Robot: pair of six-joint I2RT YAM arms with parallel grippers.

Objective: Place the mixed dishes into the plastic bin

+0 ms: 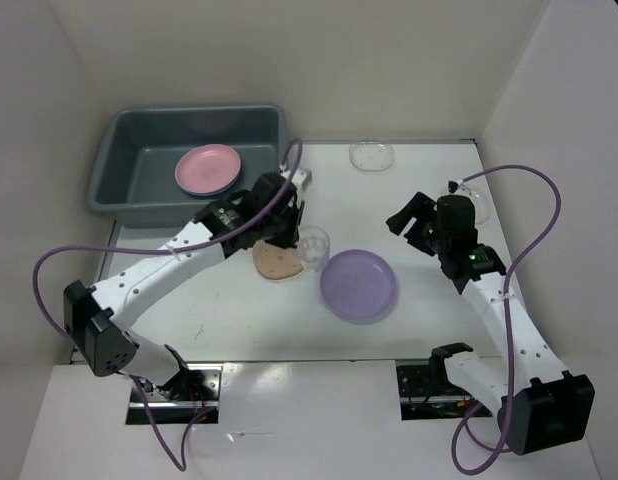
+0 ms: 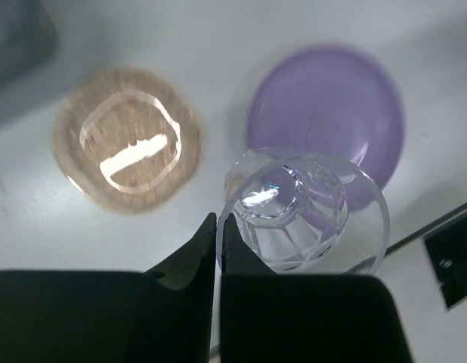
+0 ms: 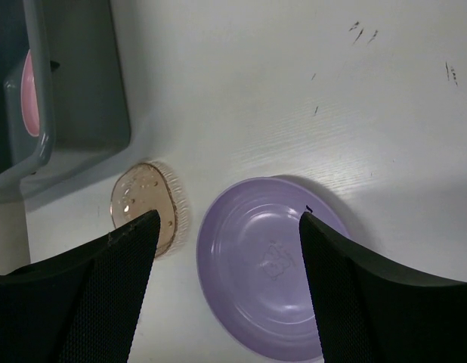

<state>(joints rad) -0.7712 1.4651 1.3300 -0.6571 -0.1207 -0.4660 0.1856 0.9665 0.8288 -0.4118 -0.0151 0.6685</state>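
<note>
The dark gray bin (image 1: 114,165) stands at the back left with a pink plate (image 1: 208,168) inside. My left gripper (image 1: 292,236) is shut on the wall of the small clear cup (image 1: 314,248), pinching its rim (image 2: 301,212) between both fingers, just right of the tan speckled dish (image 1: 276,263) (image 2: 126,140). The lavender plate (image 1: 359,285) (image 2: 332,113) lies right of the cup. My right gripper (image 1: 412,222) is open and empty, held above the table; its view looks down on the lavender plate (image 3: 271,265), between its fingers, and the tan dish (image 3: 143,204).
A clear shallow bowl (image 1: 372,155) sits at the back centre. Another clear dish (image 1: 477,207) shows partly behind the right wrist. White walls close in the table on the left, back and right. The bin's corner (image 3: 82,98) shows in the right wrist view.
</note>
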